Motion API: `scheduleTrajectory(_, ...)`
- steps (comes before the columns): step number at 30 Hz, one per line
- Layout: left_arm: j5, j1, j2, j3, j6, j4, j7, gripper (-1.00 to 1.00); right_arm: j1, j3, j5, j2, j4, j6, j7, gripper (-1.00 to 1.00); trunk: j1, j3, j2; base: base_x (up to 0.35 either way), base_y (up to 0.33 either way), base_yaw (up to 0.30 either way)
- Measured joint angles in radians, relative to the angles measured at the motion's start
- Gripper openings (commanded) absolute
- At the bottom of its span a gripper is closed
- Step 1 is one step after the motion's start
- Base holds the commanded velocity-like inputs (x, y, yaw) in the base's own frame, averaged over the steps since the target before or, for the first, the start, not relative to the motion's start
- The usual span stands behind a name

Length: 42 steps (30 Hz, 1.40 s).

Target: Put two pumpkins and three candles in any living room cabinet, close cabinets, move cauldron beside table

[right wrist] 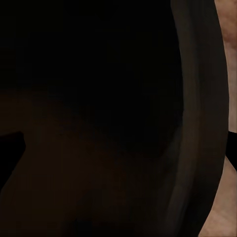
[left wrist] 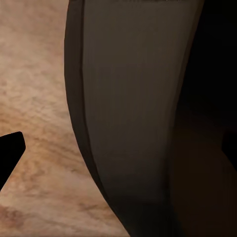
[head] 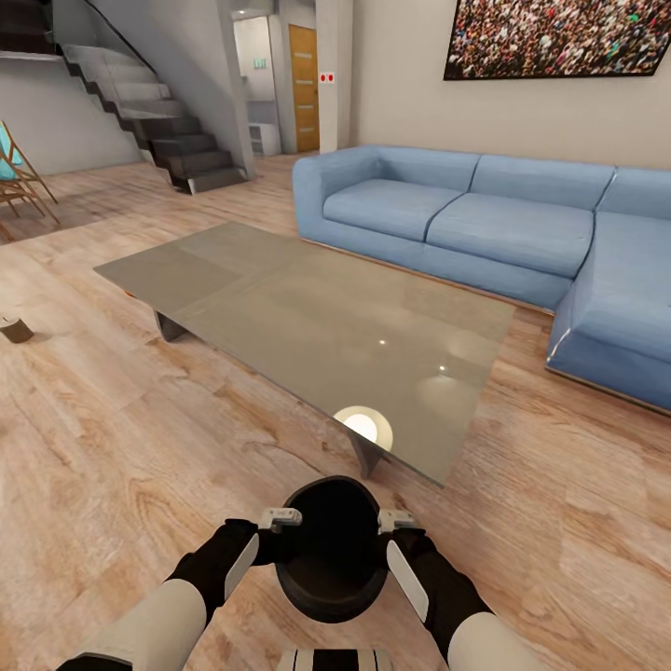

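The black cauldron (head: 331,550) hangs between my two arms, low over the wood floor, just short of the near corner of the glass coffee table (head: 280,308). My left gripper (head: 280,519) is shut on the left side of its rim and my right gripper (head: 396,522) on the right side. Up close in the left wrist view, the cauldron's dark wall (left wrist: 138,113) rises beside one black finger (left wrist: 10,150). The right wrist view looks into the cauldron's black inside (right wrist: 98,98). A candle is in view at the left edge, and a bit of orange, likely a pumpkin, shows under the table's left corner; the cabinet is out of view.
A blue corner sofa (head: 485,214) runs behind and to the right of the table. Stairs (head: 168,130) and a folding chair (head: 14,177) stand at the far left. A small dark stubby candle (head: 14,328) lies on the floor at the left edge.
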Motion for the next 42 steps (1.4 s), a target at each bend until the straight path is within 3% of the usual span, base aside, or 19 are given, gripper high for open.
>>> scheduleTrajectory(12,0.001,-0.001,-0.001,0.001,0.001,0.000,0.001,1.00,0.000,0.000,0.000,0.000,0.000,0.000,0.000,1.00,-0.001,0.008,0.000,0.000,0.000,0.000)
scheduleTrajectory(15,0.001,-0.001,-0.001,0.001,0.001,0.000,0.001,1.00,0.000,0.000,0.000,0.000,0.000,0.000,0.000,1.00,-0.002,0.019,0.001,0.000,0.000,0.000)
scheduleTrajectory(26,0.005,-0.001,-0.002,0.006,0.004,-0.003,0.001,1.00,0.000,0.000,0.000,0.000,0.001,0.000,0.000,1.00,-0.002,0.019,0.001,0.000,0.000,0.000)
scheduleTrajectory(30,0.006,-0.002,-0.003,0.006,0.005,-0.009,0.002,1.00,0.000,0.000,0.000,0.000,0.001,0.000,0.000,1.00,-0.004,0.035,0.002,0.000,0.000,0.000)
scheduleTrajectory(42,0.017,-0.002,-0.003,0.006,0.009,-0.011,0.001,1.00,0.000,0.000,0.000,0.000,0.001,0.000,0.000,1.00,-0.004,0.035,0.002,-0.073,0.000,0.000)
